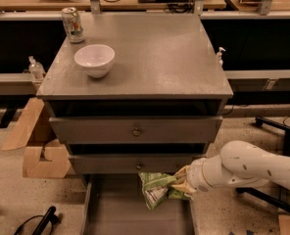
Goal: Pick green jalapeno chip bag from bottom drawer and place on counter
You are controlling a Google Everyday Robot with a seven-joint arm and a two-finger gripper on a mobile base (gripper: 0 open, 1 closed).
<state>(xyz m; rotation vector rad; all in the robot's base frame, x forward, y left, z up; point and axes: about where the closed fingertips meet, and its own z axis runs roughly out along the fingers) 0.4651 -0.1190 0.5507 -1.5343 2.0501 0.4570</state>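
The green jalapeno chip bag [157, 188] hangs crumpled above the open bottom drawer [135, 212], just in front of the middle drawer's face. My gripper [180, 184] comes in from the right on a white arm and is shut on the bag's right edge, holding it clear of the drawer floor. The counter [150, 53] is the grey top of the cabinet, well above the bag.
A white bowl [94, 59] and a green-and-white soda can [73, 24] stand on the counter's left side. Two shut drawers with round knobs [136, 131] sit above the open one. Cardboard pieces [37, 146] lie on the floor at left. A chair base [277, 131] stands at right.
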